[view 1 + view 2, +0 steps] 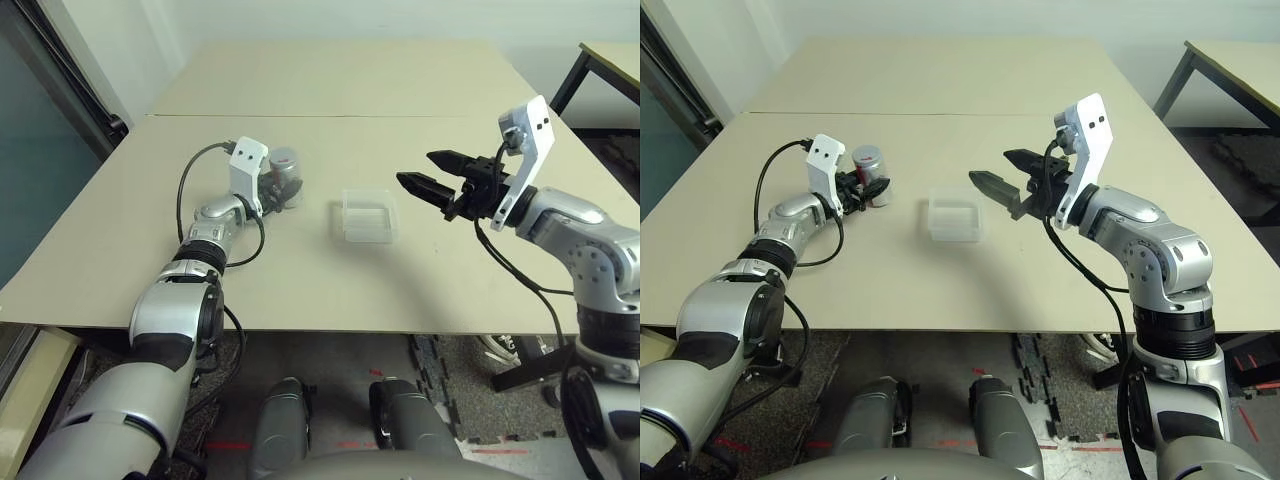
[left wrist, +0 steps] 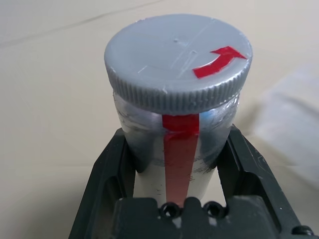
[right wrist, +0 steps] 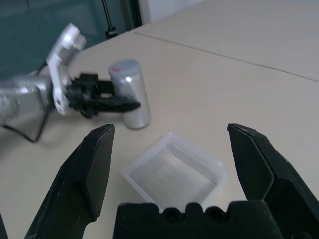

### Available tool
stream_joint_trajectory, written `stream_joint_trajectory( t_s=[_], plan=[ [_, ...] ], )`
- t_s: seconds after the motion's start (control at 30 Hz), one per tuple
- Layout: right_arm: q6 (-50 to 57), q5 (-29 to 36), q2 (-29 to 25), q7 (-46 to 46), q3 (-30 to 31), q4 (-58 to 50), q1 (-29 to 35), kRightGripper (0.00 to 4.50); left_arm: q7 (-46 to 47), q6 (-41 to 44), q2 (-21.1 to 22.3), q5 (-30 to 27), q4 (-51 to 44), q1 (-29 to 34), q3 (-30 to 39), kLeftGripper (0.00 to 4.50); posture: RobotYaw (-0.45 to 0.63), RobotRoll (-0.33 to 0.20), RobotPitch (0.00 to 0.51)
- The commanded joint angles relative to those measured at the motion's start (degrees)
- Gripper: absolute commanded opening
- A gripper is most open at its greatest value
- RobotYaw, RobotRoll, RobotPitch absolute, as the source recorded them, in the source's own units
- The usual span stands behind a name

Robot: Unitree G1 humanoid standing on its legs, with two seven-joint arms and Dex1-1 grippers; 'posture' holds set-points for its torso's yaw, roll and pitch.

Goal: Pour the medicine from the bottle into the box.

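beige laminate table carries everything, bare apart from the task's things. right gripper hangs above the surface with its black fingers spread wide and nothing between them, tips aimed toward the left arm; the box lies just ahead of and below those tips, flat on the table and apparently empty. left gripper is pressed together on the bottle, fingers clamping the lower body from either side; the bottle stands upright or nearly so, base at or just off the table, can't tell which. relative to the left hand the box is off to its inner side, near but apart from the bottle. the grey ribbed cap, with a red arrow on top, looks to be seated on the bottle, red strip running down the side facing the wrist. judgement: risks from here: if the cap is not taken off first, tipping yields nothing; the grip sits low on a smooth cylinder, so tilting could let it rotate or slip in the fingers; the clear box is light and shallow, so a bump from either hand could slide it, and pouring from too far to one side would scatter the contents over the rim.
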Motion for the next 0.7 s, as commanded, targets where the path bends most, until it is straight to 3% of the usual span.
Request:
stream_joint_trajectory(
  t_s=[0.03,0.2,0.43,0.7],
  plan=[
    [-2.29,-1.69,-1.74,3.82,1.82,3.89,-1.97,4.50,-10.47,4.15,2.56,-0.85,-7.22,-1.17,-2.25,2.45,-0.03,0.000,0.055],
    [-4.79,-3.30,-3.53,10.62,4.56,8.99,-5.96,4.50,-19.82,14.12,5.31,-3.87,-24.26,2.28,-4.89,2.45,0.01,0.000,0.058],
    [-1.77,-1.79,-1.80,15.12,8.21,7.82,-12.36,4.50,-20.94,26.35,5.27,-8.67,-43.98,8.28,-7.16,2.45,0.03,0.000,0.059],
    [-0.66,-1.86,1.87,15.67,10.77,6.13,-16.59,4.50,-20.08,30.24,4.51,-10.44,-50.55,11.69,-10.30,2.45,0.02,0.000,0.061]
  ],
)
